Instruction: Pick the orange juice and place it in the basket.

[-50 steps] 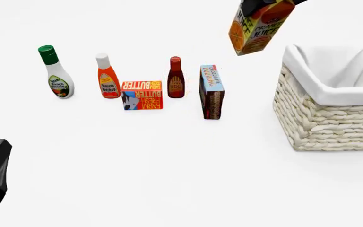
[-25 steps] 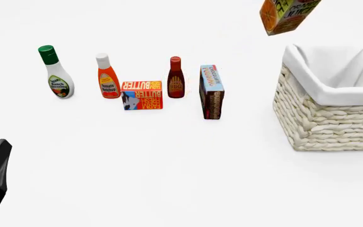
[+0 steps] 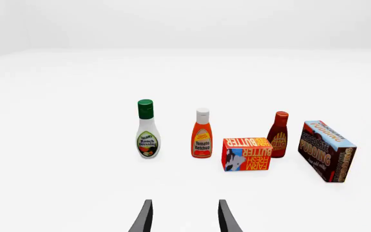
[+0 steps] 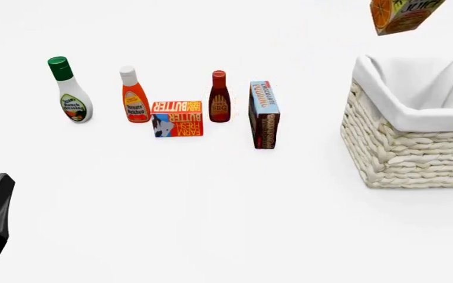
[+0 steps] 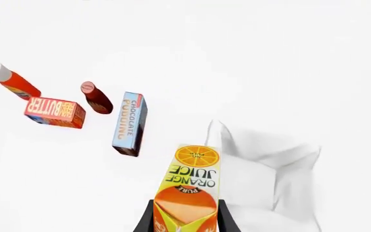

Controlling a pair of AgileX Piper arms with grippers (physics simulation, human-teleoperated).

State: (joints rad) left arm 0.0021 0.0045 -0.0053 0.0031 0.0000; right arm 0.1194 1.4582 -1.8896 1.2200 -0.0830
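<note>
OJ carton [image 4: 403, 15] carried right & higher, now above basket [image 4: 415, 127] (rear-left corner)

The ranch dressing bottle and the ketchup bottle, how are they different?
The ranch dressing bottle is white with a green cap; the ketchup bottle is orange-red with a white cap. The ranch dressing bottle looks taller and fatter, and its label is mostly white while the ketchup bottle's is yellow. Both stand upright in the same row on the table, apart from each other, with similar narrow necks.
</note>
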